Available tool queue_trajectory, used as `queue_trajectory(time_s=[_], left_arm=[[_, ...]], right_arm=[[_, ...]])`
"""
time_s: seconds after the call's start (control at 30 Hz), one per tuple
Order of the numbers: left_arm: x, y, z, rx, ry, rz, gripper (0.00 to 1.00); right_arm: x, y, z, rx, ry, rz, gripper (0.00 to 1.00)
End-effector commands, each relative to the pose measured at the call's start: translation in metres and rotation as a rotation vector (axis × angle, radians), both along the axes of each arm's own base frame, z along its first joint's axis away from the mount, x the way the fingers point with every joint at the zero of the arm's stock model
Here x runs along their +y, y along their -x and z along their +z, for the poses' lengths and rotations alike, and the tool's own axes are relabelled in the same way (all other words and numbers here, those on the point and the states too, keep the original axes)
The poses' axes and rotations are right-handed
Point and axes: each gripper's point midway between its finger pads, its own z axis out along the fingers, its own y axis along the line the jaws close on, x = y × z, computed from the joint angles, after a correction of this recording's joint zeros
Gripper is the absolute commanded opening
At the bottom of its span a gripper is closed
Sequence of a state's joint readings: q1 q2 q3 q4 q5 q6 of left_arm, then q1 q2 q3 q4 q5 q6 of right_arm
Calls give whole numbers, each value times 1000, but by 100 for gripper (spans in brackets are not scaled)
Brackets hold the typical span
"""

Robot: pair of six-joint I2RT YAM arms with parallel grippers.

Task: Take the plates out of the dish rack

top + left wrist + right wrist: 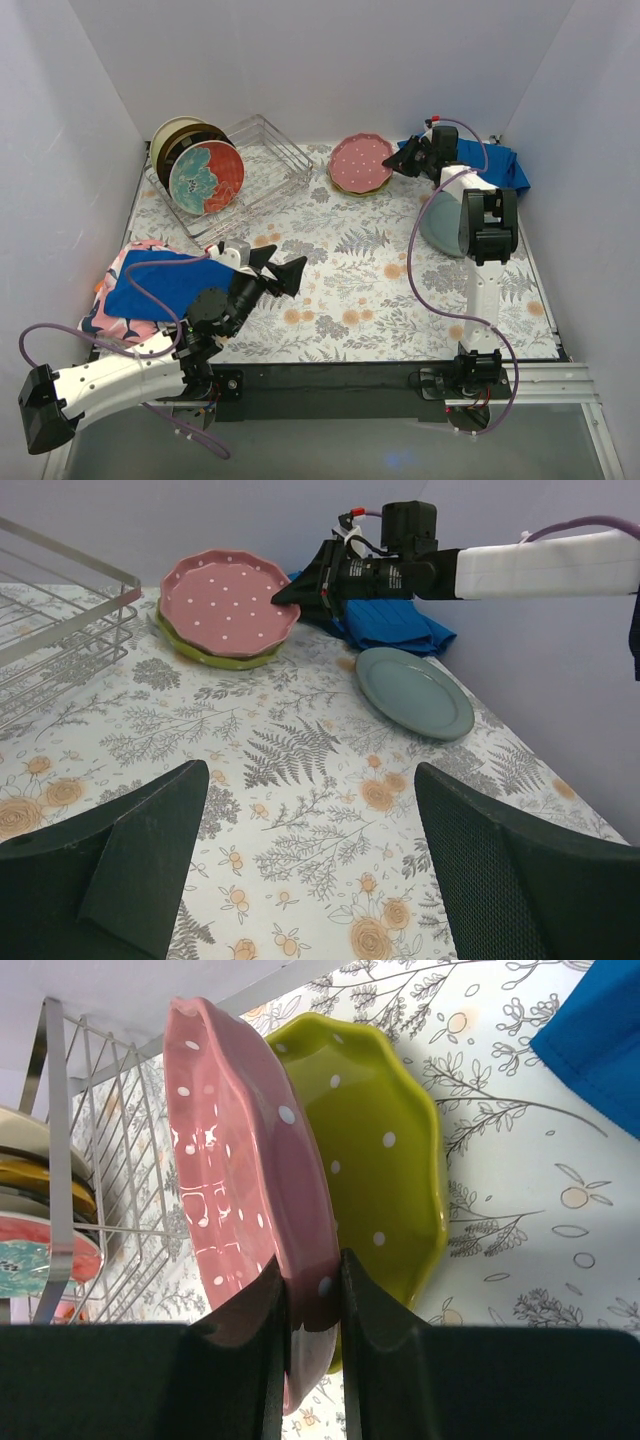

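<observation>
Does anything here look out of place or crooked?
Only the pink plate: it sits tilted on the green plate, one rim pinched in the jaws of the right gripper. Nothing looks spilled or broken.

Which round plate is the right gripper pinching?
The pink scalloped white-dotted plate, atop the lime-green plate; the right gripper clamps its rim. The grey-teal plate lies alone.

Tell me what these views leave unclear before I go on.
- Plates left in the rack: top view, the floral plate hides those behind.
- Whether pink plate rests on green plate: right wrist view, the right pincer hides their contact.
- Grey plate, right side: top view, right arm covers it.
</observation>
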State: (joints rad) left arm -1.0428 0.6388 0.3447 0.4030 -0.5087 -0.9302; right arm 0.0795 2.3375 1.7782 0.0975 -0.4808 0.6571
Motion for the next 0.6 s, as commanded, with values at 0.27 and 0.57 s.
queue_trajectory(time_s=[0.27, 0.57], left_arm=[[0, 2, 19, -28, 26, -5, 83], [-4, 4, 19, -32, 30, -32, 83]], right_arm=[[3, -29, 29, -96, -6, 23, 6], [-21, -32, 26, -97, 73, -32, 37]])
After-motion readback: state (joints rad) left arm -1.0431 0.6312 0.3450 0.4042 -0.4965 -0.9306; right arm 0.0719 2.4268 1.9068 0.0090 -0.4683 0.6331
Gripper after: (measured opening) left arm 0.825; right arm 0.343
